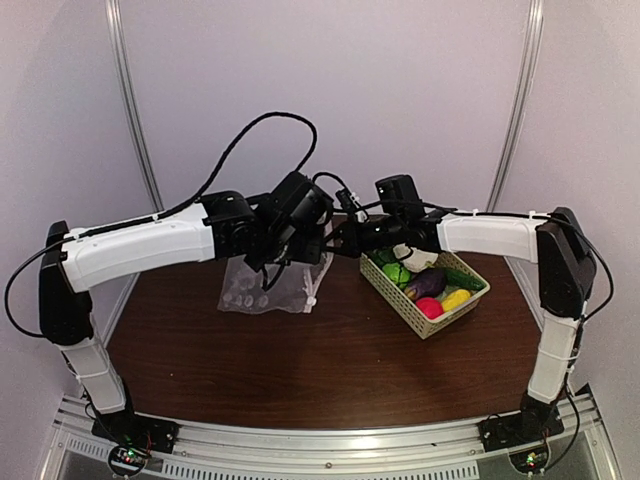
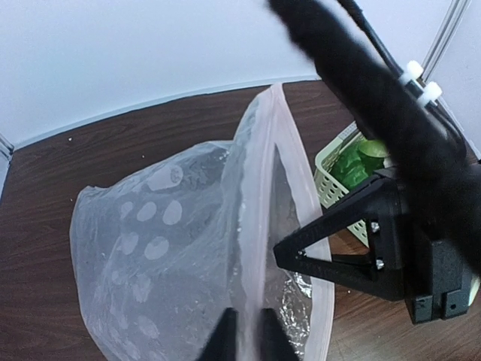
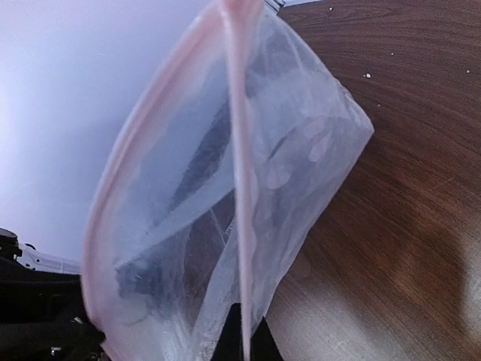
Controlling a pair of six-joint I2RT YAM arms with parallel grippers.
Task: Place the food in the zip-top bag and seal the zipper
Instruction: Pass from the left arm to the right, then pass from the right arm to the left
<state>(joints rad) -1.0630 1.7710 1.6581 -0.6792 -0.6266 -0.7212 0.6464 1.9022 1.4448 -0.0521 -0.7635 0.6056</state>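
Dark brown wood-grain table (image 1: 330, 360), walled by pale panels, bears everything. Across it reach the two white-and-black arms, the left arm (image 1: 140, 245) and the right arm (image 1: 490, 235), whose wrists meet over the far middle and hide the upper part of the zip-top bag (image 1: 265, 285) in the top view.

The bag hangs below the wrists, its dotted lower part resting on the table left of centre. In both wrist views its mouth gapes, the two rims bowed apart. The zipper (image 3: 239, 150) runs as a pale pinkish strip along those rims.

Just right of the bag stands a pale green lattice basket (image 1: 395, 300). The food is in it: purple eggplant (image 1: 425, 283), yellow piece (image 1: 456, 298), red-pink ball (image 1: 430, 308) and a green round piece (image 1: 395, 272). In the left wrist view the right arm crosses the upper right corner and covers most of the basket.

Left gripper (image 2: 248, 338): jaws narrow, parted around one rim of the bag's mouth, not gripping it. Right gripper (image 3: 242, 338): jaws nearly together, clamped on the opposite rim, the strip running down between them.
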